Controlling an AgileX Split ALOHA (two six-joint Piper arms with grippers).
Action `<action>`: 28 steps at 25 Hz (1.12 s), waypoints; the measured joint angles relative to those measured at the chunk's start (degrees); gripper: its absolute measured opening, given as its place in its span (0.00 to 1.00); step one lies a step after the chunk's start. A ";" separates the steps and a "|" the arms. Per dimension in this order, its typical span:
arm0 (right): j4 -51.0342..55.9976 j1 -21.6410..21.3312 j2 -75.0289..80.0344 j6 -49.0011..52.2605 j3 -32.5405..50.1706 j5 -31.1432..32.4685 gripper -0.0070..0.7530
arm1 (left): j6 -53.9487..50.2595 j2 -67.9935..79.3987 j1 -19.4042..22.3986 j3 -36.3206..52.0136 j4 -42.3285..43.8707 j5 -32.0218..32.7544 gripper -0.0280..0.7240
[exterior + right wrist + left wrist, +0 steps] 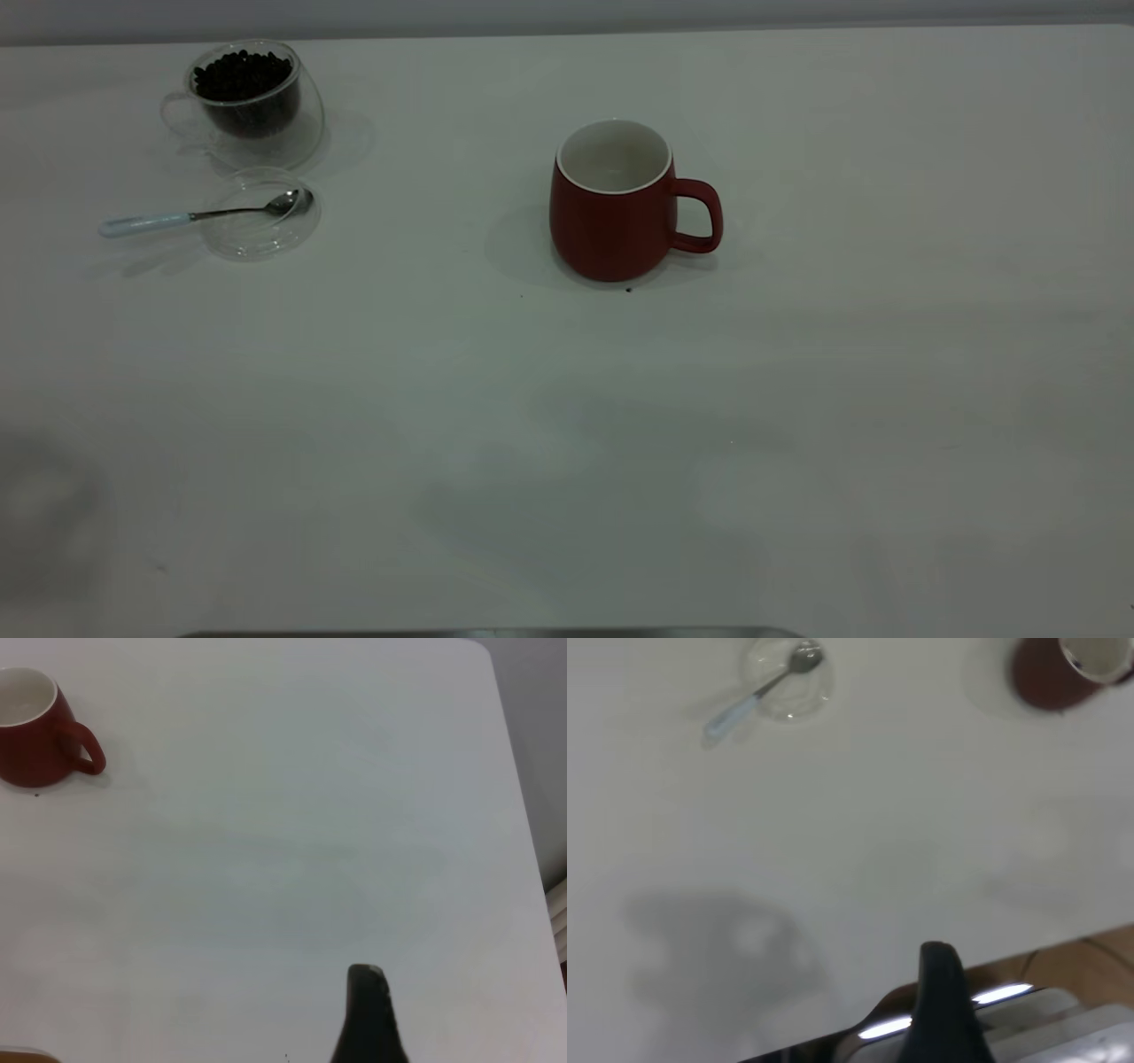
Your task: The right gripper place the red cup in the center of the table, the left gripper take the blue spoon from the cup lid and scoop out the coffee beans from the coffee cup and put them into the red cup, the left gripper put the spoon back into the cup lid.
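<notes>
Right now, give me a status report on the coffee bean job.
Both grippers back, clear of objects. Red cup mid-table, looks empty. Blue spoon on cup lid; beans in coffee cup. Nothing in the way.

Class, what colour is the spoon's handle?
Pale light blue; the spoon has a shiny metal bowl. It shows best in the exterior view.

Exterior view looks down steeply across the table (567,425) from its near edge. Both wrist views look down from well above, far from objects. All three share the red cup (613,206) (cut off in the left wrist view).
</notes>
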 joint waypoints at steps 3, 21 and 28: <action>0.00 0.00 0.00 0.00 0.00 0.00 0.79 | -3.14 -6.19 -5.35 2.31 3.17 0.00 0.83; 0.00 0.00 0.00 0.00 0.00 0.00 0.79 | -17.82 -43.49 -17.70 25.11 19.30 0.00 0.83; 0.00 0.00 0.00 0.00 0.00 0.00 0.79 | -21.10 -47.13 -17.70 31.18 23.31 -0.31 0.83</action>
